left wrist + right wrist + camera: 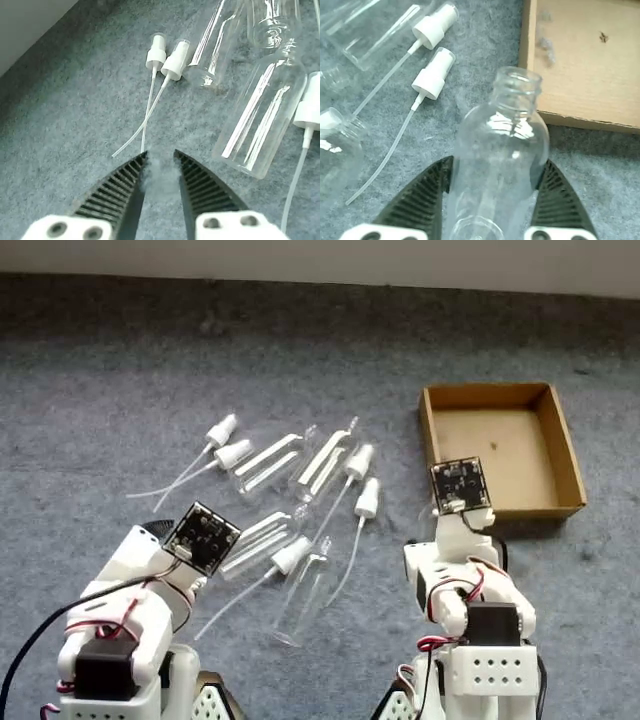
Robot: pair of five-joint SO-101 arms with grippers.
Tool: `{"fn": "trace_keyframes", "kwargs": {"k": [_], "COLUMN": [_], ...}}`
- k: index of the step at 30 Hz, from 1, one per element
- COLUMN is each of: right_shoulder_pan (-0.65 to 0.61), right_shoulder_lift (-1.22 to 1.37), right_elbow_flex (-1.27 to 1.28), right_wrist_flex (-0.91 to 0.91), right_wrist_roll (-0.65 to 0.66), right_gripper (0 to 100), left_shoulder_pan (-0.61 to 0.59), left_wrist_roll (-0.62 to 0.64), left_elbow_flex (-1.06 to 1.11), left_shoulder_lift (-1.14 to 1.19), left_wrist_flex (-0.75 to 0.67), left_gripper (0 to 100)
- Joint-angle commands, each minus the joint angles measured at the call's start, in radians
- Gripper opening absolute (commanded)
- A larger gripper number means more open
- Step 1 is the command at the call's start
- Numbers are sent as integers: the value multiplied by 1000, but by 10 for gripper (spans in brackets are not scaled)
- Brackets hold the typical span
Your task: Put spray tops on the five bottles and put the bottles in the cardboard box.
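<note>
1. The left claw (160,157) is hanging barely open above the grey felt counter (60,115), with nothing between its jaws.
2. Directly ahead of it, the thin tubes of a pair of spray tops (174,62) are trailing toward the claw tips. Their white heads are lying side by side farther out.
3. Beside that pair, a clear bottle (260,115) is lying on its side. A lone spray top (307,107) is resting against its far flank, and more clear bottles are lying beyond.
4. The right claw (496,165) is gripping the held bottle (502,135) around its body. The open, uncapped neck is pointing away from the arm.
5. Next to the held bottle, two loose spray tops (434,75) are lying on the felt with their tubes stretching back toward the claw.
6. Just past the neck, the cardboard box (585,65) is sitting flat, and its near wall is standing between the neck and the box floor.
7. From above, four lying bottles (300,590) are spreading out from between the arms, with spray tops scattered among them. The box (428,435) is lying off to the right, in front of the right arm.
8. On the left, the outermost spray tops (222,430) are lying beside the far bottles.
</note>
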Motion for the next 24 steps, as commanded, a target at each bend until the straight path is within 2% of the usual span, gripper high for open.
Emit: {"fn": "trace_keyframes", "kwargs": {"k": [1, 5, 10, 14, 20, 24], "right_shoulder_pan": [7, 7, -25, -104, -110, -110], "right_shoulder_lift": [-47, -53, -53, -54, -54, -54], "right_elbow_flex": [8, 114, 182, 189, 211, 294], "right_wrist_flex": [-74, -183, -237, -275, -300, -397], "right_wrist_roll": [-14, -15, -15, -15, -17, -17], "right_gripper": [112, 112, 112, 112, 112, 112], "left_shoulder_pan": [19, 19, 19, 18, 21, 21], "left_wrist_roll": [-9, -11, -103, -104, -106, -106], "left_elbow_flex": [-222, -424, -656, -826, -1069, -1259], "left_shoulder_lift": [277, 535, 865, 1113, 1434, 1662], "left_wrist_flex": [-5, -5, 3, 3, -3, 5], "left_gripper": [85, 85, 85, 85, 85, 85]}}
